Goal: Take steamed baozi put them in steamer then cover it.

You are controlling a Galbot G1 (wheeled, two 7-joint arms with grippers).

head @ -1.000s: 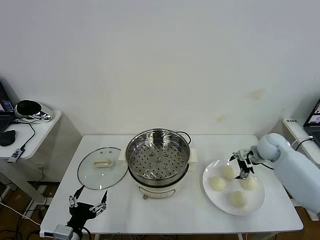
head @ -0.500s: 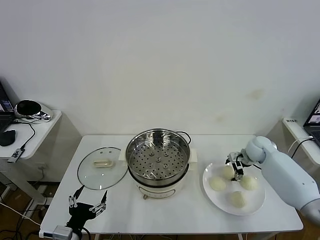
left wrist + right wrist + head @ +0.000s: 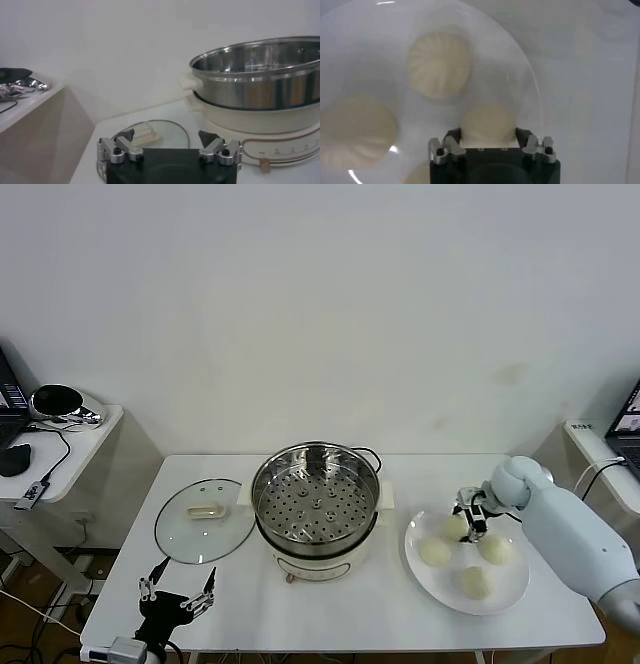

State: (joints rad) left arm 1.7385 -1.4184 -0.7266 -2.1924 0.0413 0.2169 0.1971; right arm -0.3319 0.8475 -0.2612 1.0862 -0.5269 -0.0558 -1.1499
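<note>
Head view: right gripper [image 3: 469, 518] is down on the white plate [image 3: 505, 596] at the table's right side, fingers either side of the rearmost baozi [image 3: 456, 526] and starting to close on it. Bun sits on the plate, not lifted. Three other baozi on the same plate: one at the left [image 3: 435, 552], one at the right [image 3: 495, 549], one at the front [image 3: 474, 582]. Steamer [image 3: 316, 502] mid-table, open, perforated floor bare. Glass lid [image 3: 204, 519] lies flat on the table just left of it. Left gripper [image 3: 178, 599] parked above the table's front-left corner, fingers spread wide, nothing in them.

Left wrist view: left gripper [image 3: 167, 144] fingers well apart, empty. Behind it the glass lid [image 3: 150, 138] on the table and the steamer [image 3: 257, 75] on its white pot base [image 3: 260, 120].

Right wrist view: right gripper [image 3: 487, 137] straddles one baozi [image 3: 487, 124], fingers starting to close on its sides. Another baozi [image 3: 439, 64] lies beyond it, a third [image 3: 356, 131] off to the side, both untouched. All on the white plate [image 3: 520, 70].
</note>
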